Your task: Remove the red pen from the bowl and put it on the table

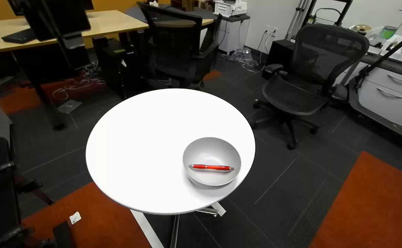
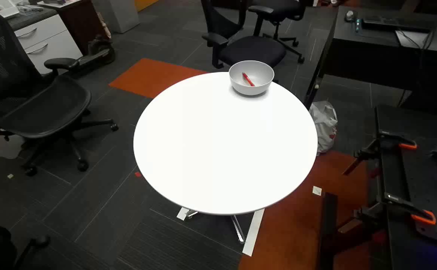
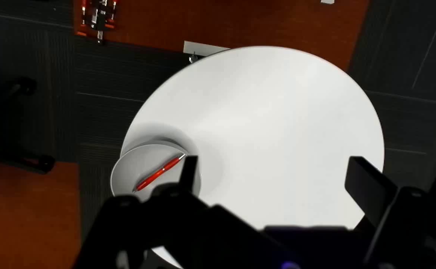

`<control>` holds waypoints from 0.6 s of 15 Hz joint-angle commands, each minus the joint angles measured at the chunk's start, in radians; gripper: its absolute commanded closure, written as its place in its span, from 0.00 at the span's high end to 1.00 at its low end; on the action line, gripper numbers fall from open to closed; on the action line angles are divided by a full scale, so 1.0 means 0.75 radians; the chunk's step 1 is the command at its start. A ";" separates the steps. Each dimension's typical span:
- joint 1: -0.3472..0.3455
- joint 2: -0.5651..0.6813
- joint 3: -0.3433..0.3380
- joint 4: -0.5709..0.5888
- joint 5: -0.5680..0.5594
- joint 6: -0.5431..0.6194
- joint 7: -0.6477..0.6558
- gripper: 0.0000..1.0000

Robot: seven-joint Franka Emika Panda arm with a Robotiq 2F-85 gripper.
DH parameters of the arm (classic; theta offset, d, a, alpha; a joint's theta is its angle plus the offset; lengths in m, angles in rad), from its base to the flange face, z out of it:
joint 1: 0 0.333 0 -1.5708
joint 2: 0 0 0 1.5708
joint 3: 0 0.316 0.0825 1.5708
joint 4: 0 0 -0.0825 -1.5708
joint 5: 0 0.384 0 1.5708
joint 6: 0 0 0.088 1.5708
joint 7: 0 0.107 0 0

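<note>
The red pen (image 1: 211, 167) lies inside the bowl (image 1: 209, 146), its ends resting toward the inner walls. The bowl is round and light grey, and it stands near the edge of the white round table (image 1: 142, 137). The pen (image 2: 247, 79), bowl (image 2: 250, 90) and table (image 2: 222, 146) also show in an exterior view. In the wrist view my gripper (image 3: 273, 162) is wide open and empty, above the table. Its left finger covers part of the bowl (image 3: 126, 170), with the pen (image 3: 159, 173) just left of that finger. A dark blurred shape (image 1: 58, 27) looks like my gripper hanging high.
A black mesh chair (image 1: 311, 69) and another chair (image 1: 180, 48) stand on the floor around the table. A wooden desk (image 1: 108, 24) is at the back. A black bench with orange-handled clamps (image 2: 421, 215) stands beside the table.
</note>
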 commanded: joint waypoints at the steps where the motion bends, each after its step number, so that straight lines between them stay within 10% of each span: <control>1: -0.028 0.004 0.025 0.003 0.012 -0.003 -0.009 1.00; 9: -0.023 0.132 0.011 0.086 0.120 0.069 0.047 1.00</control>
